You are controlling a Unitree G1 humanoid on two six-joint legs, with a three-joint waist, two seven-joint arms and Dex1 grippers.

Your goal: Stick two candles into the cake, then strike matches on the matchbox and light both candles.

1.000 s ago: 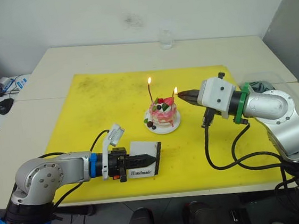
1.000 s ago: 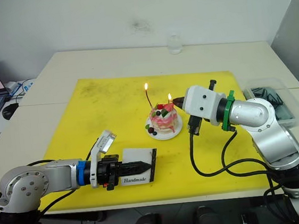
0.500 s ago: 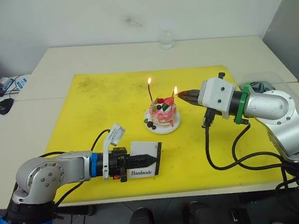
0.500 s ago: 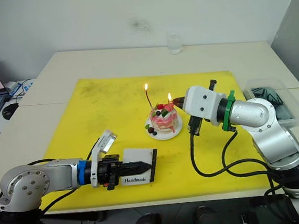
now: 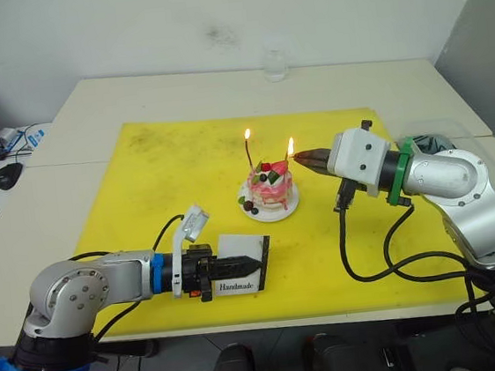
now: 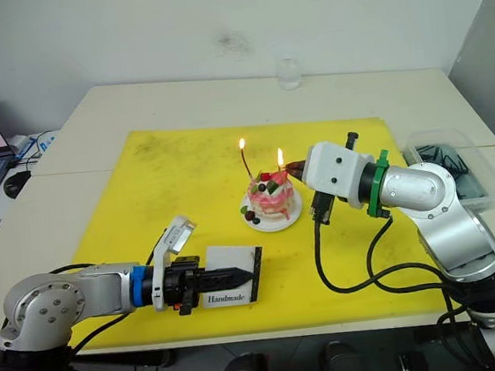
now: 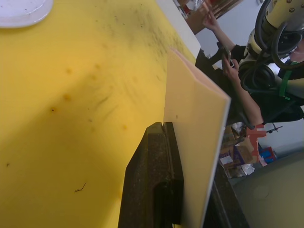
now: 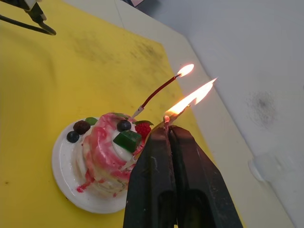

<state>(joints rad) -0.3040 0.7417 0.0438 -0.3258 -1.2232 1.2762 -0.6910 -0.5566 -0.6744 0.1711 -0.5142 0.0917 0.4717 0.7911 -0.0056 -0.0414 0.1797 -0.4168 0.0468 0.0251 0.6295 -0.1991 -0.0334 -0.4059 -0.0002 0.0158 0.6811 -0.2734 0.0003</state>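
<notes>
- From my remote station: the cake sits on its small white plate near the middle of the yellow mat, which lies on the pale desk.
- My right claw hovers just beside the cake, on its right and level with its top, fingers pressed together on a burning match; the flame flares from the fingertips just beside the cake's topping.
- A reddish candle stands tilted in the cake with its tip alight. In the head views a second flame sits at the right claw's tip; I cannot tell whether it is the match's or a second candle's.
- My left claw lies low over the mat in front of the cake and to its left, clamped on the white matchbox marked "Handmade", which stands on edge, well apart from the cake.
- The left wrist view shows the box's pale face against a black finger; a person beyond the desk edge is partly cut off.
- The second candle's short stem stands in the cake's top, just left of the right claw's tips.
- Compared with half a second ago, the left claw and matchbox have shifted very slightly; the right claw holds the same place by the cake and both flames keep burning.
- A clear glass stands at the desk's far edge beyond the cake.
</notes>
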